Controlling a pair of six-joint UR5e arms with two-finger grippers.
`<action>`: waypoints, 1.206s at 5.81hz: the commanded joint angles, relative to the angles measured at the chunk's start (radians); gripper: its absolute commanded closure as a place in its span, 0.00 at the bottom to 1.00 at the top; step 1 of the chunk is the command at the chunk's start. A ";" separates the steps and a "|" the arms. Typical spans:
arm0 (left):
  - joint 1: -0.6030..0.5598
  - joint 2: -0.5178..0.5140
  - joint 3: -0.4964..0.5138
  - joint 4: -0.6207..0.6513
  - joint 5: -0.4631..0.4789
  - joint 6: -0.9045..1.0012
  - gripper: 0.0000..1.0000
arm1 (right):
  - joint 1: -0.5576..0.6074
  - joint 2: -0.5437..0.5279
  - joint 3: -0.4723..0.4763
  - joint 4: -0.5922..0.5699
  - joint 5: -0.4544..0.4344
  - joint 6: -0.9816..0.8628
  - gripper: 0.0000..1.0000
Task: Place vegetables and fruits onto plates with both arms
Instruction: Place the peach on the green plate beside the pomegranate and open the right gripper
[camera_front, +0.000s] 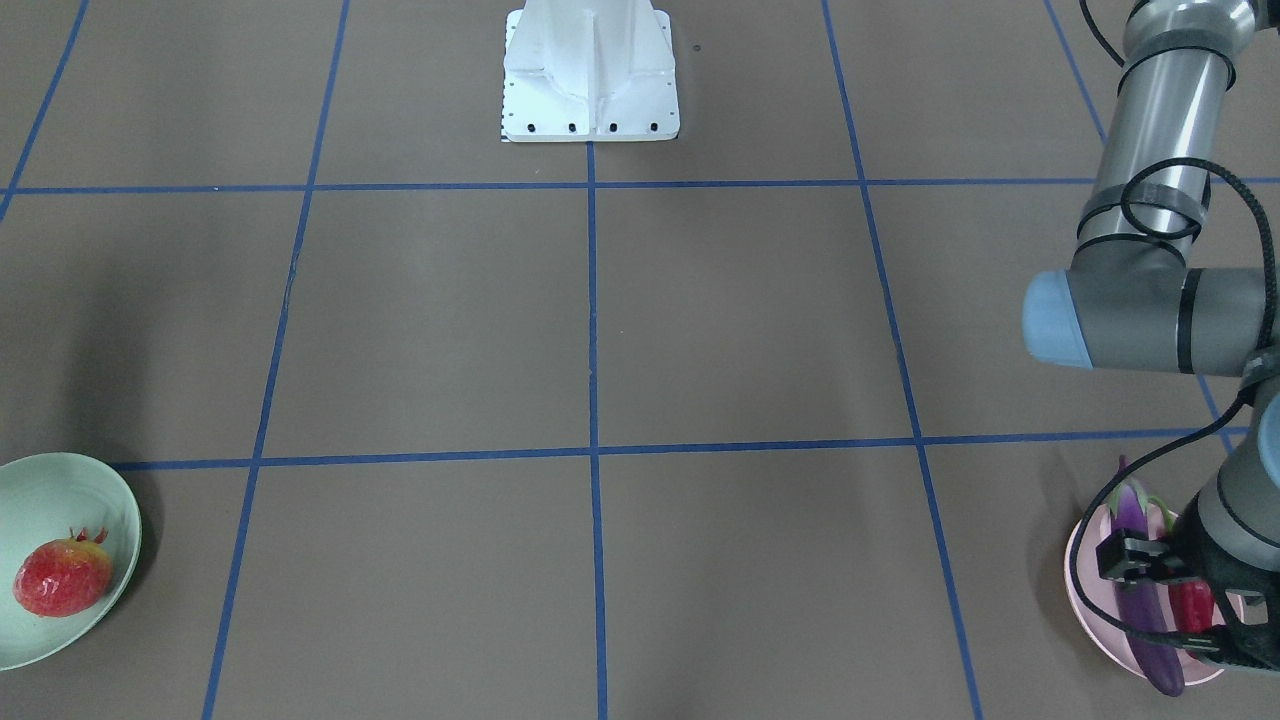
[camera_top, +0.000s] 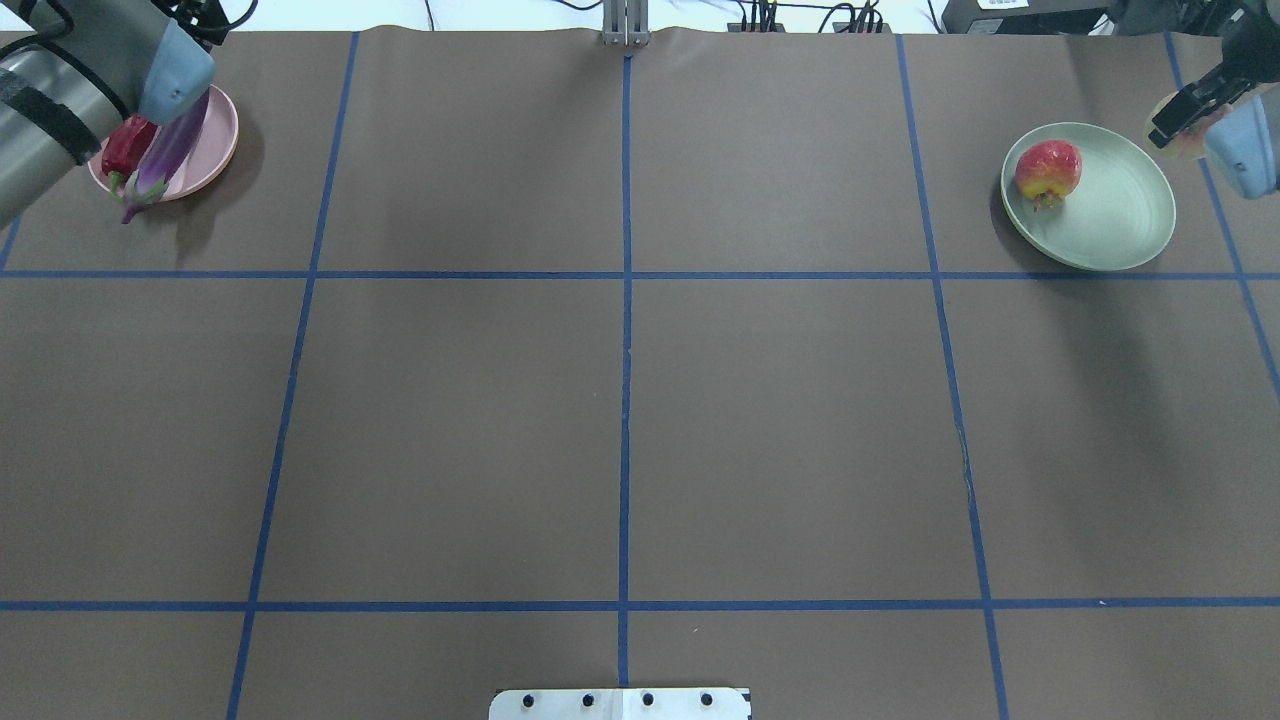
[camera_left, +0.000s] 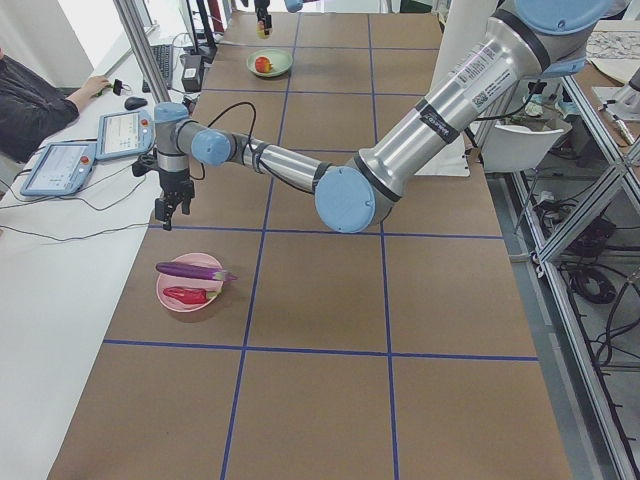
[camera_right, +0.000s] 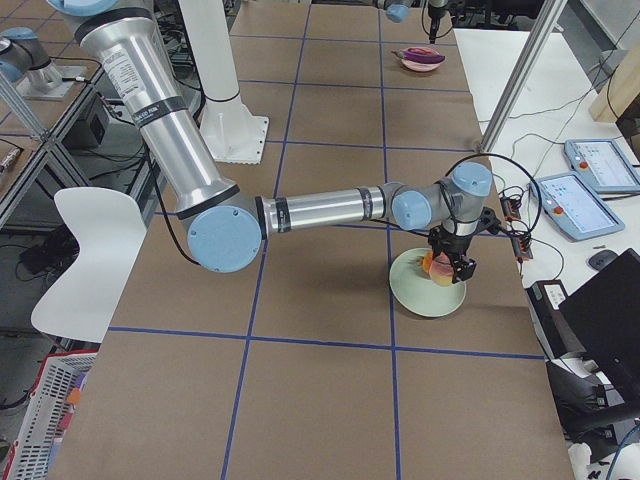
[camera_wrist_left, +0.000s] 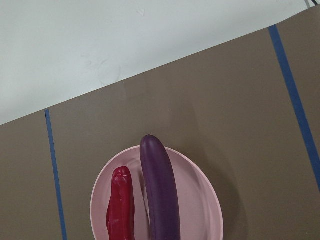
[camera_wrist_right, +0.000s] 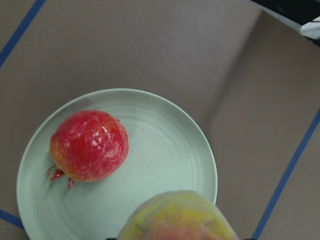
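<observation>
The purple eggplant and the red chili lie side by side on the pink plate, the eggplant's cap end overhanging the rim. My left gripper hangs open above that plate, holding nothing; the exterior left view shows it raised well clear of the plate. The red-orange crowned fruit rests on the mint green plate. My right gripper is shut on the peach, held in the air over the plate's far edge.
The white robot base stands at the table's middle edge. Blue tape lines grid the brown tabletop. Beyond the far table edge lie tablets and a person's arm.
</observation>
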 joint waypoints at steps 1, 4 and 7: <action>0.000 0.003 -0.006 0.000 0.002 -0.006 0.00 | -0.048 -0.002 -0.043 0.005 -0.004 0.002 1.00; 0.000 0.003 -0.006 0.000 0.002 -0.012 0.00 | -0.075 0.003 -0.072 0.006 -0.004 0.002 0.50; -0.001 0.003 -0.006 0.000 0.002 -0.012 0.00 | -0.034 0.018 -0.048 0.005 0.039 0.024 0.00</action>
